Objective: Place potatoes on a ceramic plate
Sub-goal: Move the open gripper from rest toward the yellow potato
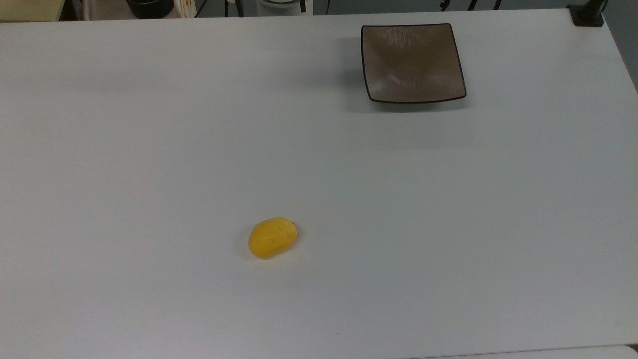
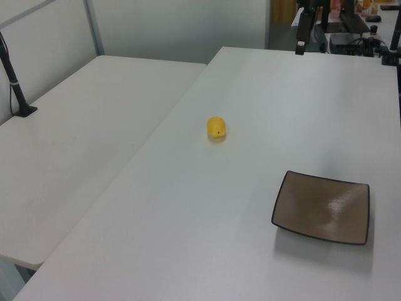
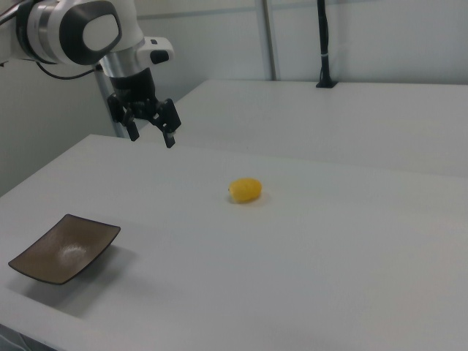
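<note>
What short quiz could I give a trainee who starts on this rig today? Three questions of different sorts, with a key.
1. True or false: the potato already lies on the plate.
2. In the right view, the gripper hangs: A) over the plate, B) in the air above the table, up and to the potato's left, C) touching the potato.
3. Fill in: the plate's shape is ____.

Key: 1 false; 2 B; 3 square.

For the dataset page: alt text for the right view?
A robot arm's open gripper hangs above a white table, apart from a yellow potato lying mid-table. An empty square brown plate sits near the right view's lower left.
</note>
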